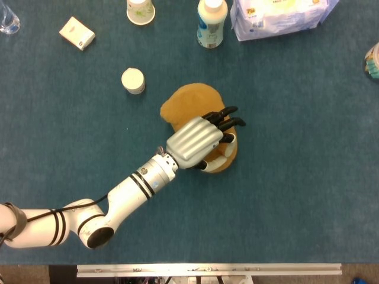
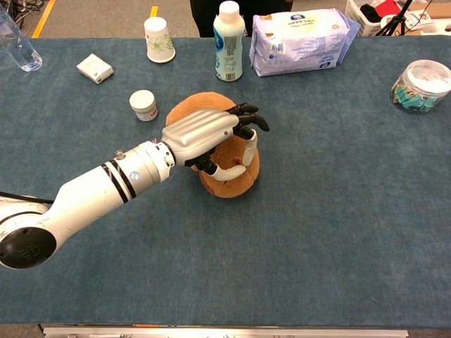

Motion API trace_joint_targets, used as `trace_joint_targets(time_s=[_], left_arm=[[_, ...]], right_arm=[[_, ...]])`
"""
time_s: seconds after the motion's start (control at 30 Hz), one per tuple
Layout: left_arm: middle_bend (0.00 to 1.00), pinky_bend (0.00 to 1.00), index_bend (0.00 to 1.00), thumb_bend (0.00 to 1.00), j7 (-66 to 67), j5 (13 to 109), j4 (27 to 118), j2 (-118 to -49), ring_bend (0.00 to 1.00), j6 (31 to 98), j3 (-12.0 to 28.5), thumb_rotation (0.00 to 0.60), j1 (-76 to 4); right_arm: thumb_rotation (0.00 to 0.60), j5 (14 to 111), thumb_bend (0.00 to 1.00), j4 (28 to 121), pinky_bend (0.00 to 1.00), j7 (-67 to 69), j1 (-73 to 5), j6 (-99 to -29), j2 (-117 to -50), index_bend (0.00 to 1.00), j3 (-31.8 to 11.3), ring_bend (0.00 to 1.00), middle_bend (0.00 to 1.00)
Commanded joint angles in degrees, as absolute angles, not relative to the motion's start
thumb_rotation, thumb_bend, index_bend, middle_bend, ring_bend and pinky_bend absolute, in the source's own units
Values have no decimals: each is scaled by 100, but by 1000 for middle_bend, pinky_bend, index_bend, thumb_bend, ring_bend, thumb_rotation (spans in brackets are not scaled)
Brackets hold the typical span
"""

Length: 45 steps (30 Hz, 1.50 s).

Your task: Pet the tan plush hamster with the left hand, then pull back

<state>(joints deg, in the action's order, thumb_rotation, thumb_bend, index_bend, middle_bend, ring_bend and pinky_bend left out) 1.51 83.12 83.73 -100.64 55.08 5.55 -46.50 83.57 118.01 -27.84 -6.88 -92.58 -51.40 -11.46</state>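
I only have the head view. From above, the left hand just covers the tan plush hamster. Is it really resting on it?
Observer: Yes. The chest view shows the left hand lying on top of the tan plush hamster, with its white-tipped finger and thumb curled over the hamster.
Operator: What's the thing cut off at my right edge?
Observer: A clear round jar with a white lid, holding coloured pieces, well apart from the hamster.
Operator: Anyone near the table?
Observer: A person in dark clothes stands behind the far edge, by the white bottle.
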Motion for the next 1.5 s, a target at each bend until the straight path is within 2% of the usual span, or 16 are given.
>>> trace_joint_targets(time_s=[0.03,0.07,0.23,0.3,0.37,0.47,0.7,1.0,1.2,1.5], left_arm=[[191,237,542,378,139,8364,8412,-10028,39,5555,542,600,-4635],[190,237,513,378,145,8409,8442,-9998,40,5598,528,600,-4621],[165,237,229,375,273,8482,8656,-9800,45,5716,486,600,-4550],[143,237,128,321,357,8459,8801,-9685,45,5730,481,600,-4521],[139,237,103,248,371,8418,8977,-9559,45,5750,483,600,-4479],[142,236,113,200,415,8437,9215,-9394,49,5935,473,600,-4359],[176,287,254,196,386,8850,9601,-8914,80,6903,340,600,-3829],[218,310,347,197,389,9169,9761,-7987,111,7984,-18,600,-2985],[226,320,359,197,538,9118,9900,-7281,119,8431,-231,600,-2441],[230,329,361,197,746,8789,10163,-6361,119,9068,-321,600,-1651]], right_arm=[[600,8359,0,11800,223,-2780,-685,-9262,-5139,311,-1145,73,230],[600,8356,0,11800,224,-2778,-681,-9266,-5138,311,-1145,74,230],[600,8372,0,11817,223,-2798,-679,-9263,-5133,311,-1137,73,230],[600,8390,0,11824,223,-2819,-681,-9259,-5141,311,-1128,73,230],[600,8409,0,11825,223,-2853,-681,-9243,-5166,311,-1105,73,230],[600,8445,0,11807,223,-2899,-680,-9192,-5222,311,-1039,73,230],[600,8511,0,11609,223,-3051,-722,-8872,-5431,312,-790,73,230],[600,8903,0,11003,223,-2845,-887,-8526,-5821,394,-566,92,290],[600,8815,0,10981,223,-2965,-976,-8281,-5989,394,-513,93,291],[600,8450,0,11120,224,-3414,-1131,-7931,-6175,394,-513,93,291]])
